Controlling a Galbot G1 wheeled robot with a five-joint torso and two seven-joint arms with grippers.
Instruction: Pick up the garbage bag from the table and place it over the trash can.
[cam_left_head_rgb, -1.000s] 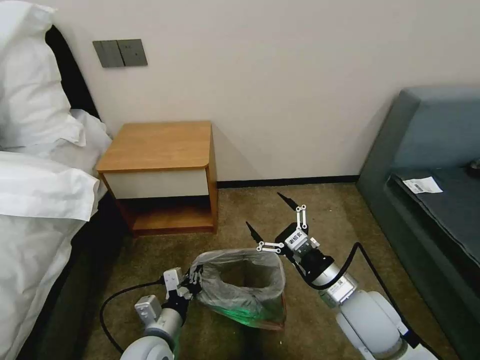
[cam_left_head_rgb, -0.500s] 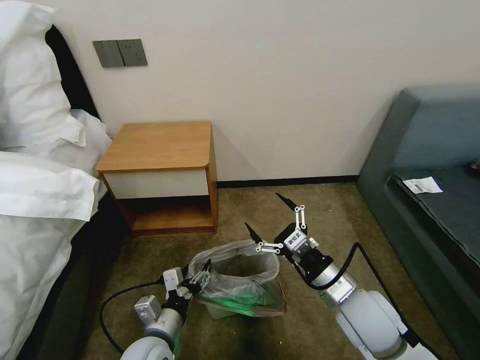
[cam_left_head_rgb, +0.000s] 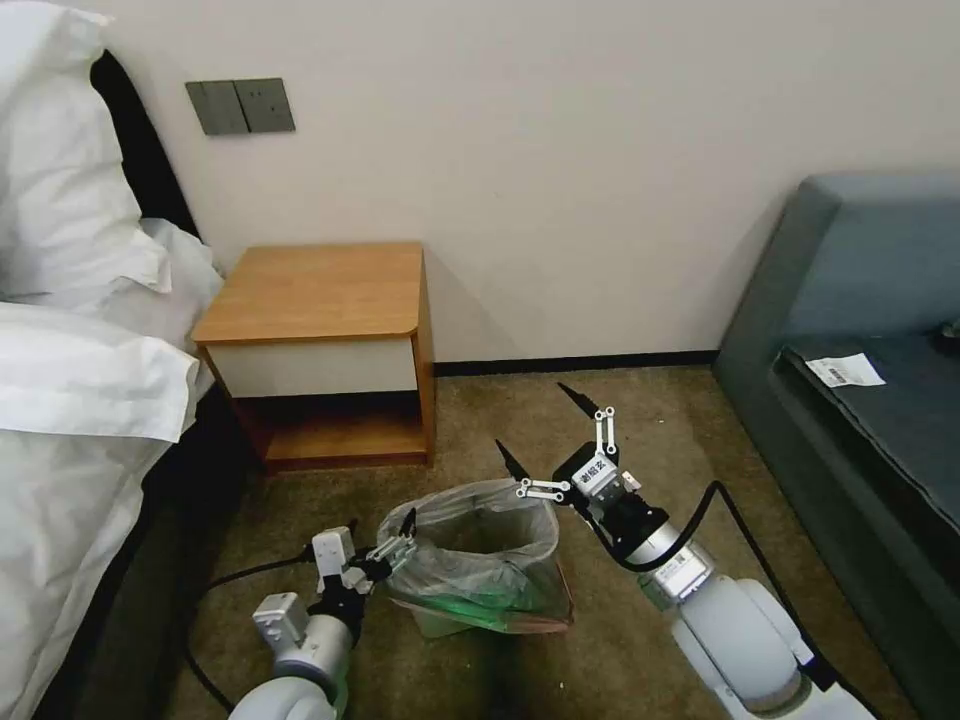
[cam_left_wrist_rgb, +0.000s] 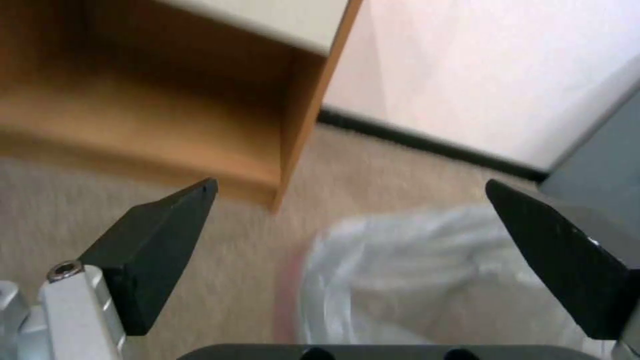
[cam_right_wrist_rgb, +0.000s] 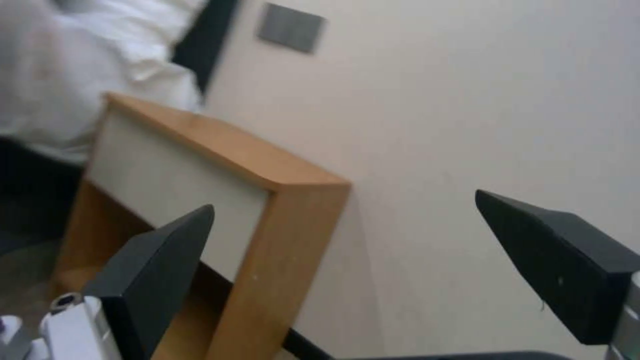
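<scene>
Sitting on the carpet (cam_left_head_rgb: 640, 420) in front of the nightstand (cam_left_head_rgb: 320, 290), the can (cam_left_head_rgb: 440, 618) wears the bag (cam_left_head_rgb: 475, 560), its crinkled grey plastic draped over the rim and down the sides, with a pinkish-red edge low on the side nearest the robot. A patch of pale green shows through at the bottom. The left pincer (cam_left_head_rgb: 380, 545) sits at the bag's left edge, just beside the plastic, its fingers spread with nothing between them; in the left wrist view the bag (cam_left_wrist_rgb: 427, 280) lies below and between the two dark fingertips (cam_left_wrist_rgb: 160, 240). The right pincer (cam_left_head_rgb: 540, 428) hovers at the bag's far right corner, fingers wide apart and empty, pointing toward the wall (cam_left_head_rgb: 600, 180). The nightstand's wooden surface carries nothing, and its lower shelf stands open. White bedding (cam_left_head_rgb: 70, 380) lies to the left, a grey sofa (cam_left_head_rgb: 860, 330) to the right.
</scene>
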